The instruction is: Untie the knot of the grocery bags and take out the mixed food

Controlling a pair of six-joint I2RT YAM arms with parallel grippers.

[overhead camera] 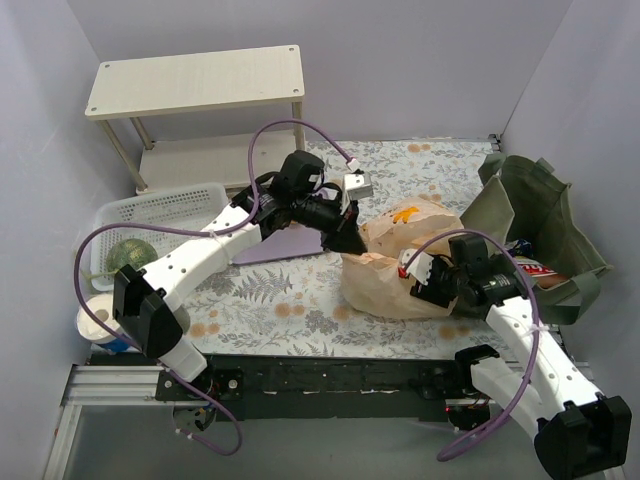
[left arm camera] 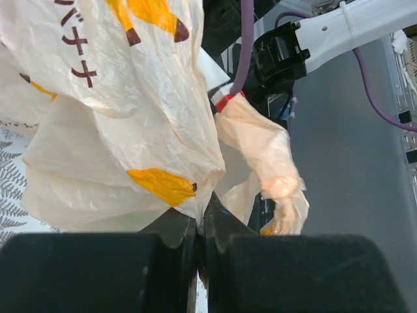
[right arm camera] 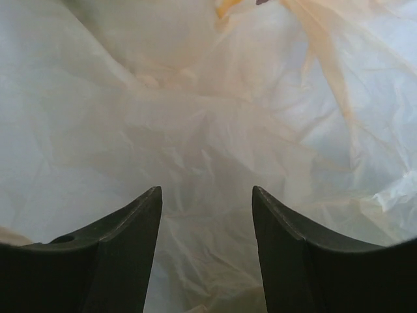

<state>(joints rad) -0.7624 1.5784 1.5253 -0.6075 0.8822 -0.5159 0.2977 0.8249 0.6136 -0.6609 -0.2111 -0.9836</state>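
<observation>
Grocery bags (overhead camera: 395, 280) at centre-right of the top view, on the fern-print surface (overhead camera: 270, 300), just beside an olive tote (overhead camera: 545, 215). Left claw (left arm camera: 199, 220) closed tight, pinching a fold of bag film. Right claw (right arm camera: 207, 202) spread wide, nothing held, bag film close ahead.

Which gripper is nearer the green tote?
Right. The right gripper, jaws open, meets the grocery bag on the green tote side; the left gripper pinches the bag's opposite side, farther away.
</observation>
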